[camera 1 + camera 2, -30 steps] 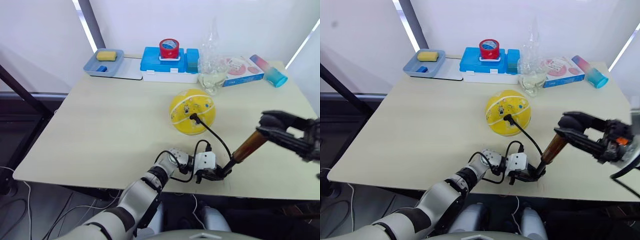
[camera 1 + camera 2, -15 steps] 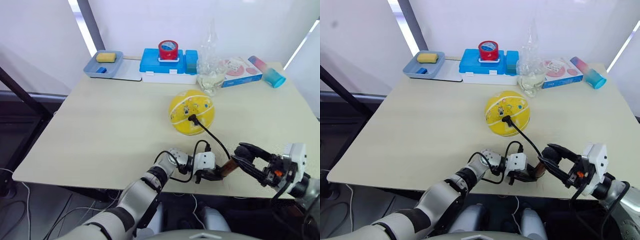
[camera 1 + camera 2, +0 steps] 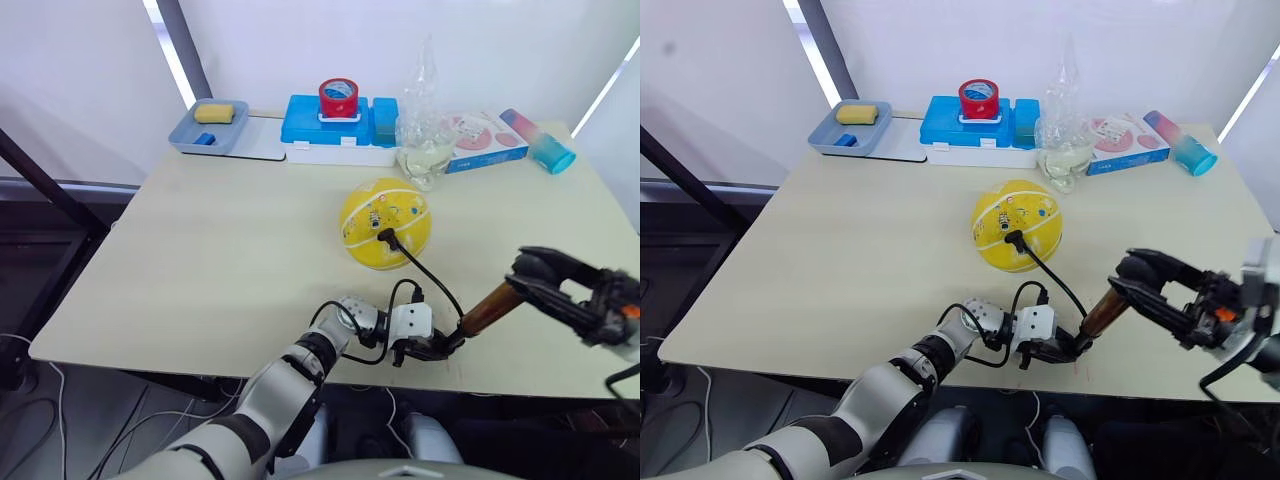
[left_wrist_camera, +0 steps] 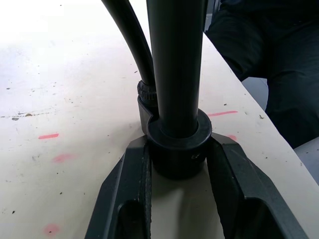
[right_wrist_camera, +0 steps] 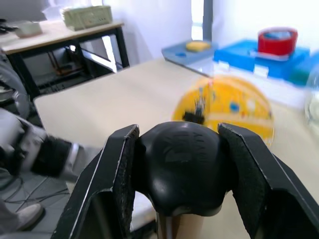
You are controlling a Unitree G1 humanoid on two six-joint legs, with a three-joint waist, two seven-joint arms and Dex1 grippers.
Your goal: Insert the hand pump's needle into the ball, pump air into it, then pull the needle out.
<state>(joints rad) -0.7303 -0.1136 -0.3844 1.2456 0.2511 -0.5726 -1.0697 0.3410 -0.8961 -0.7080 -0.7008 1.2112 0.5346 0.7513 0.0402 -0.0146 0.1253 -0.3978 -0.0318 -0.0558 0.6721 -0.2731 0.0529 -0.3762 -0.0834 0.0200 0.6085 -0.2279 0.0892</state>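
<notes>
The yellow ball [image 3: 385, 222] sits mid-table, and shows past the right fingers in the right wrist view as the ball [image 5: 234, 107]. The needle's black fitting [image 3: 386, 237] is stuck in the ball's front; the pin itself is hidden. A black hose [image 3: 430, 275] runs down to the hand pump [image 3: 487, 309], which leans up to the right near the front edge. My left gripper [image 3: 430, 347] is shut on the pump's black base cap [image 4: 178, 149]. My right gripper [image 3: 527, 271] is shut on the pump's black top knob [image 5: 182, 162].
Along the far edge stand a blue-grey tray [image 3: 207, 128] with a yellow sponge, a blue box [image 3: 338, 130] with a red tape roll on it, a clear plastic bottle [image 3: 424, 130], a pink-and-white box [image 3: 485, 140] and a blue-pink tumbler [image 3: 540, 142]. The table's front edge [image 3: 470, 383] lies just below the pump.
My right gripper pushed the pump's knob down towards the base half a second ago and has now drawn it back up and to the right. The left gripper and ball stayed put.
</notes>
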